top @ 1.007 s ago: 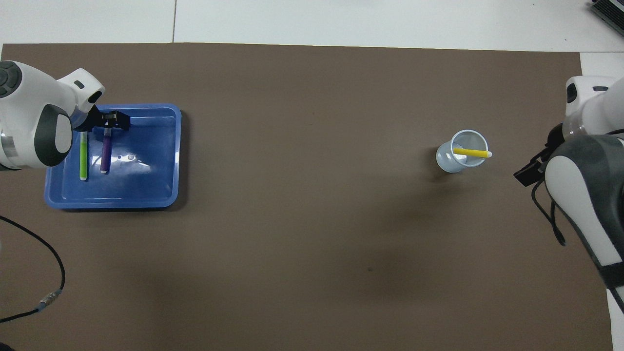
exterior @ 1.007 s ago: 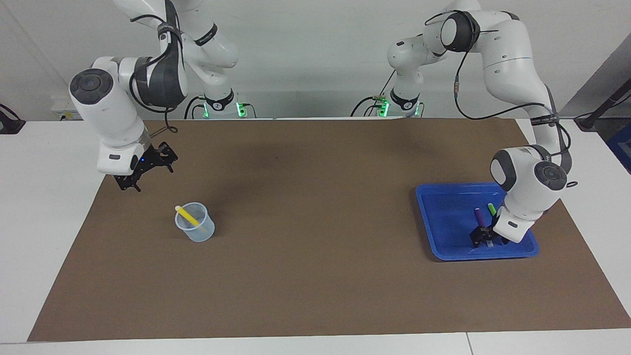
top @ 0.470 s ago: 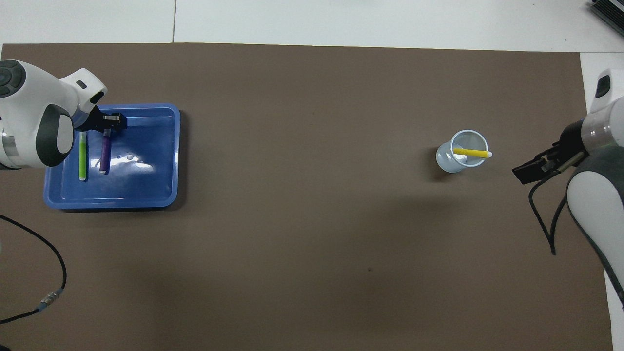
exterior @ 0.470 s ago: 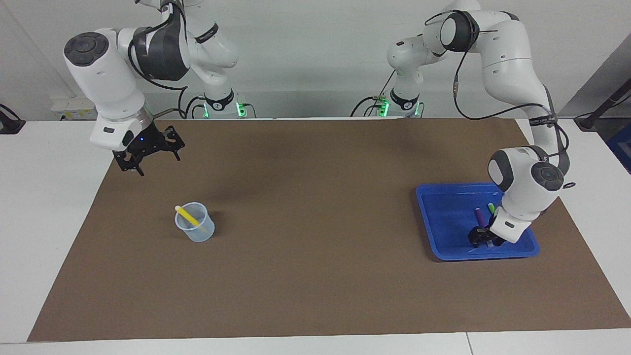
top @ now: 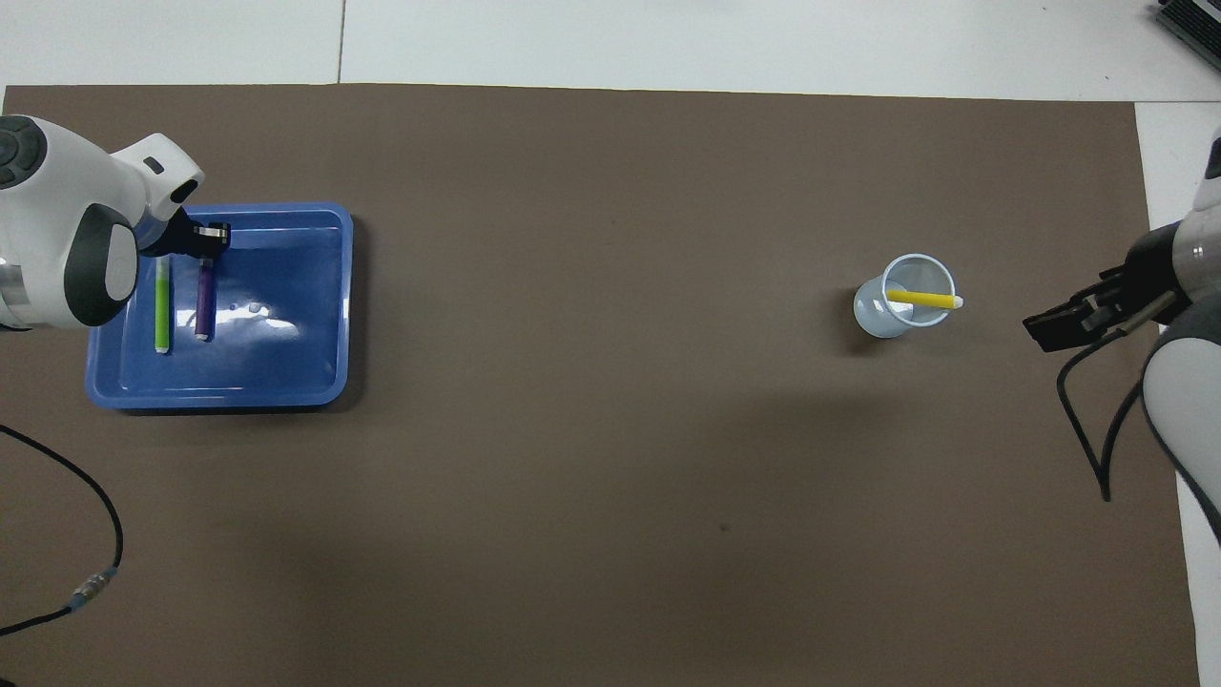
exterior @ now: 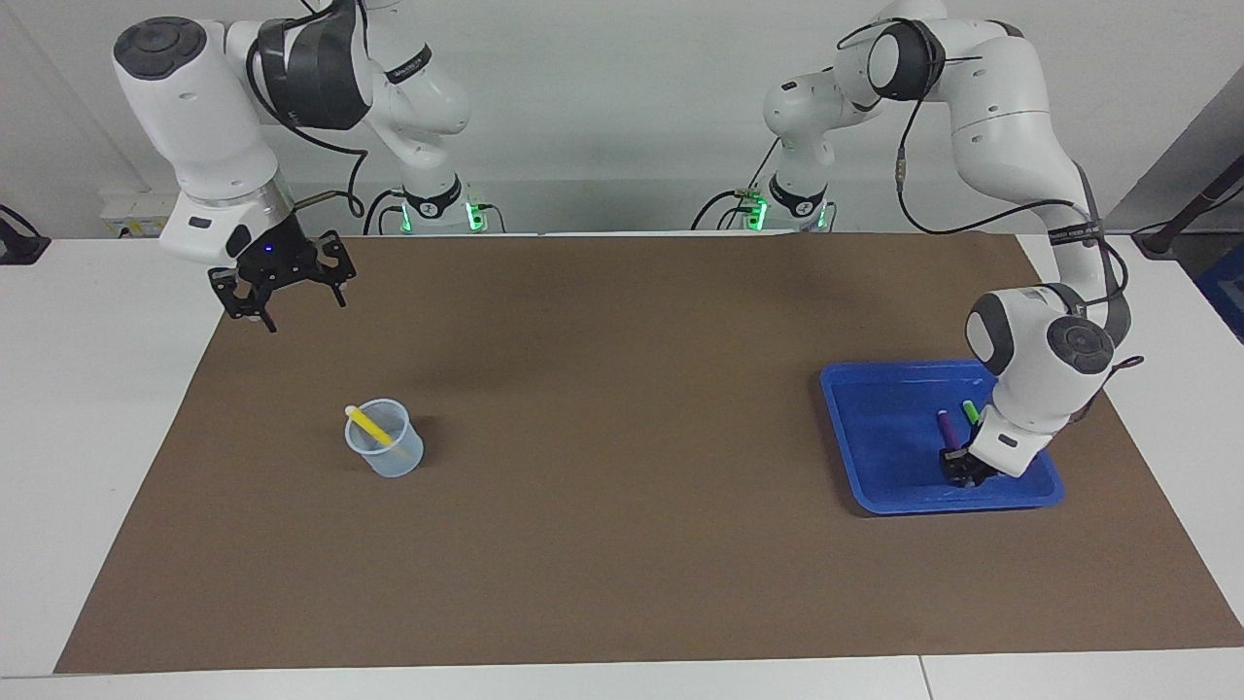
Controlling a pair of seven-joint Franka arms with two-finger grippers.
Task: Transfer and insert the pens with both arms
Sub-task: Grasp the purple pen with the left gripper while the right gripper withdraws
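The purple pen [exterior: 945, 428] [top: 204, 301] and the green pen [exterior: 969, 411] [top: 162, 305] lie side by side in a blue tray [exterior: 875, 428] [top: 286, 372] at the left arm's end of the table. My left gripper [exterior: 960, 471] [top: 212, 237] is down in the tray, shut on the purple pen's end that is farther from the robots. The yellow pen [exterior: 369, 426] [top: 920, 299] leans in a clear cup [exterior: 387, 452] [top: 878, 310] toward the right arm's end. My right gripper [exterior: 292, 313] [top: 1054, 334] is open and empty, raised over the mat's edge beside the cup.
A brown mat [exterior: 622, 389] covers most of the white table. A black cable [top: 95, 572] hangs in the air from the left arm.
My left gripper's fingers have closed in on the purple pen's end. My right gripper has risen and drawn back from the cup toward its own base.
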